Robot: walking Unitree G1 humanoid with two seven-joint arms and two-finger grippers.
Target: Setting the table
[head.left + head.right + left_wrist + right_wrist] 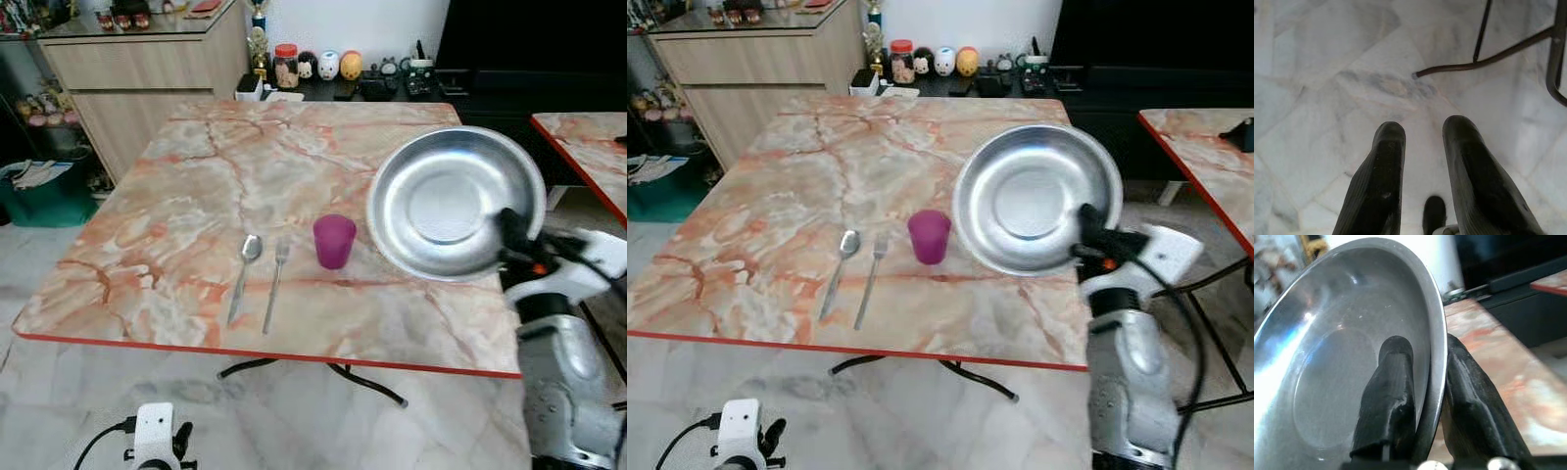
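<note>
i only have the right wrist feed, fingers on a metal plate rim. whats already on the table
Observer: A spoon, a fork and a purple cup sit near the table's front edge, spoon leftmost, cup rightmost.
Operator: wheres my plate relative to them
Observer: The metal plate, pinched at its rim by the right gripper, is tilted up just right of the cup.
Operator: is it on the table yet
Observer: It looks lifted over the table's right side; I cannot tell whether its lower rim touches.
Operator: left arm?
Observer: The left gripper hangs open over the marble floor.

Marble floor (pixel 78 392), wooden cabinet (pixel 137 73), white wall (pixel 353 24)
</note>
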